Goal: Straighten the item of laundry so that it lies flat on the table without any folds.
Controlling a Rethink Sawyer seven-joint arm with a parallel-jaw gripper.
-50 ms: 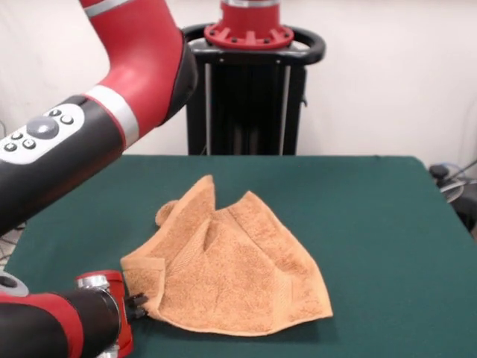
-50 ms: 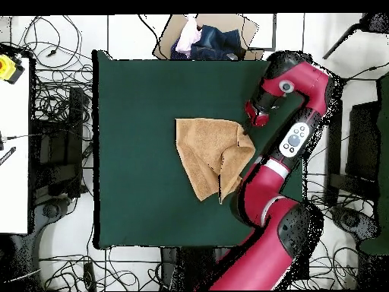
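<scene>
One peach terry hand towel (image 1: 231,272) lies crumpled on the dark green table (image 1: 373,224), a little toward seven o'clock of the tabletop's middle in the front view. Its upper part is folded over itself, with a point rising at twelve o'clock and a small rounded flap just beside it at ten o'clock; a woven band runs near its four o'clock edge. Seen from overhead, the towel (image 2: 213,156) sits slightly toward three o'clock of the table's (image 2: 129,152) centre, with a creased, doubled-up section on its three o'clock side.

At the towel's eight o'clock corner in the front view, the gripper (image 1: 139,304) sits low at the cloth's edge, touching it. From overhead, the gripper (image 2: 248,129) meets the towel's two o'clock corner. Whether its fingers are spread or pinching the cloth, I cannot tell. The red and black arm (image 1: 112,97) bends across the frame's ten o'clock side.
</scene>
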